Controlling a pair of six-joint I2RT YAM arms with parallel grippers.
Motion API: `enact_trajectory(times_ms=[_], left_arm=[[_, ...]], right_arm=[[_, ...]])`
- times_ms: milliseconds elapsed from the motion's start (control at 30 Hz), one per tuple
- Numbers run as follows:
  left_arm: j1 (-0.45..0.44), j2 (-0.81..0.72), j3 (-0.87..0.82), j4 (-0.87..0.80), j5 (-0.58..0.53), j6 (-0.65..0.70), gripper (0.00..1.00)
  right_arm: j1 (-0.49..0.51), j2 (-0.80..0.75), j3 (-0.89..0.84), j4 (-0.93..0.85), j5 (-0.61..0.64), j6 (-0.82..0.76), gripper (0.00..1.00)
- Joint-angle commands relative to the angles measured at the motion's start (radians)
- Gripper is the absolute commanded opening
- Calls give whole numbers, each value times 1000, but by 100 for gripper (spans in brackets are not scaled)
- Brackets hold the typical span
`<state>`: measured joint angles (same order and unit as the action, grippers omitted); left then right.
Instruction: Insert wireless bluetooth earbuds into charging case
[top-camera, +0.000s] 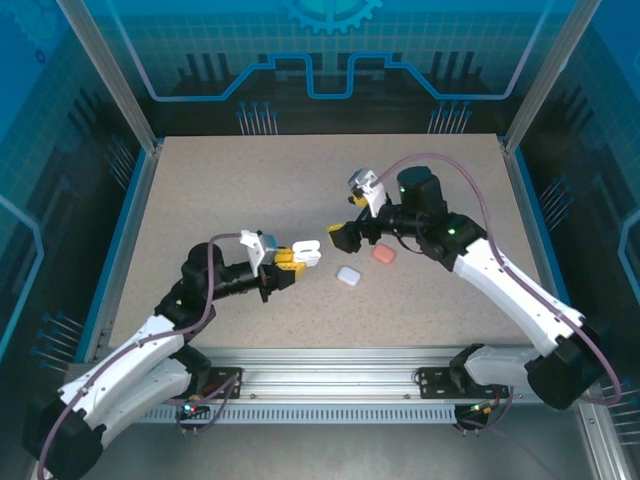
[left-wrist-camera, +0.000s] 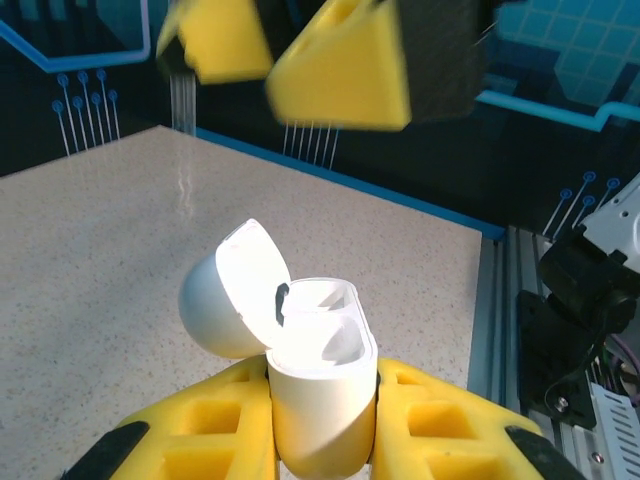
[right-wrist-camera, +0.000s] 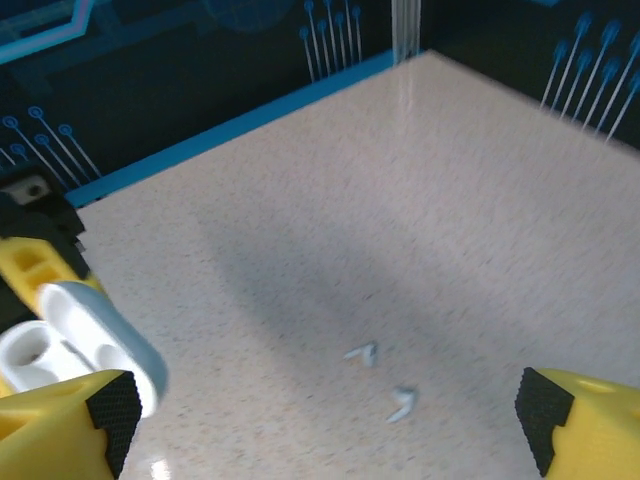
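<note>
Two tiny white stemmed plastic earbuds (right-wrist-camera: 362, 353) lay close together on the speckled beige table (right-wrist-camera: 480, 200). We saw the left gripper (top-camera: 285, 262) pinching an open white pebble-shaped charging case (left-wrist-camera: 320, 390), lid flipped back, its two wells showing bare plastic. The right gripper (top-camera: 345, 236) hovered nearby, fingers spread wide. A closed white case (top-camera: 348, 276) and a salmon-pink case (top-camera: 383, 255) sat near each other on the table.

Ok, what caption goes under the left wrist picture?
The left gripper holds an open white case near the open right gripper.
</note>
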<state>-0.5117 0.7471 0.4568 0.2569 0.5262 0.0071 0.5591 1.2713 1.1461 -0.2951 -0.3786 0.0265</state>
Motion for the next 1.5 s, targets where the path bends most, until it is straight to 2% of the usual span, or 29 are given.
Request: enact_trajectory(times_ms=[0,67,133,233,300,367,500,733,967,1200,1467], left_arm=[[-5,-57,-15,-19,-50,24,3],[-5,-75,-15,-48,-58,25,2],[-5,-90,-13,-72,-60,23,3],[-5,-114,-11,-98,-70,11,3],[-5,-130,-12,-111,-79,5,3],[-5,-148,-18,-119,-86,3,2],[-5,-169,-24,-125,-98,0,2],[-4,-173,-22,-122,-95,2,2],[-5,-180,-24,-123,-94,5,2],[-4,-188,-26,-123,-97,10,2],[-4,-192,-27,-122,-101,11,3]], right_arm=[[-66,127,36,-49,-135,173,100],[-83,224,98,-130,-114,157,99],[-83,334,179,-222,-41,142,87],[-75,494,315,-346,-5,155,74],[-44,578,388,-410,69,133,69],[-8,641,435,-433,137,123,67],[33,742,483,-424,171,167,57],[122,890,610,-492,304,182,54],[161,997,744,-578,401,185,51],[182,1073,830,-640,440,184,49],[183,1103,842,-651,422,193,45]])
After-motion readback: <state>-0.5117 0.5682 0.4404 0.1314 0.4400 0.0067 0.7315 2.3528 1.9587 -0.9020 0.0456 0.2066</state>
